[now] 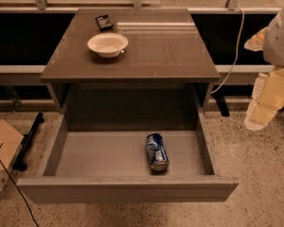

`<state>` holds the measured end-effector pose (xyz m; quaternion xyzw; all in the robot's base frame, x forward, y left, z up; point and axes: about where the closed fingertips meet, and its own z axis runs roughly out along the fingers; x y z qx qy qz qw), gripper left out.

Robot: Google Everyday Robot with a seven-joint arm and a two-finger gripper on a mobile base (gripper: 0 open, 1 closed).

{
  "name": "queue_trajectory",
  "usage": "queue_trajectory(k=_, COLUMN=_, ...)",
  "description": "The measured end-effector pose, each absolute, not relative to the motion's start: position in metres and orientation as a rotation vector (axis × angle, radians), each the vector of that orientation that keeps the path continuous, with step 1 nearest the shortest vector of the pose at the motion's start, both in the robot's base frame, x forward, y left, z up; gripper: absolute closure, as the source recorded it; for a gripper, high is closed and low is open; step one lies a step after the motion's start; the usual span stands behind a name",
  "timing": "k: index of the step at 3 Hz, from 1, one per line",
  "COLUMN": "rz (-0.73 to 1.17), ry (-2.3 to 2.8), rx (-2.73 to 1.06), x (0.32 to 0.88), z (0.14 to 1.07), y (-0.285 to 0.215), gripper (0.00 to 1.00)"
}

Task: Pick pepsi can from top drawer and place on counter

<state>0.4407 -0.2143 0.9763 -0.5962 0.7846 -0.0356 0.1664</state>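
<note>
While the drawer [128, 189] stands open, the can [156, 152] lies on its side inside, ungrasped. The gripper [261, 109] hangs well apart at right, open. 2 steps remain: pick, then counter [156, 56].

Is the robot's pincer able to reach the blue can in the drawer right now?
Probably yes: the top drawer is pulled open, the pepsi can lies uncovered on its side, and the pincer hangs off to the right.

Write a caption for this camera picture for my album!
Pepsi can lies in the open top drawer, bowl on the counter, tool hovers at right.
</note>
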Motion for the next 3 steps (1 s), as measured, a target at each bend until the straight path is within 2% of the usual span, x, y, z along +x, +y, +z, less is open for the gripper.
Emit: queue_trajectory(k=3, rz=0.179, ry=2.411, rx=-1.269, x=0.49, z=0.901, y=-0.176, gripper=0.0)
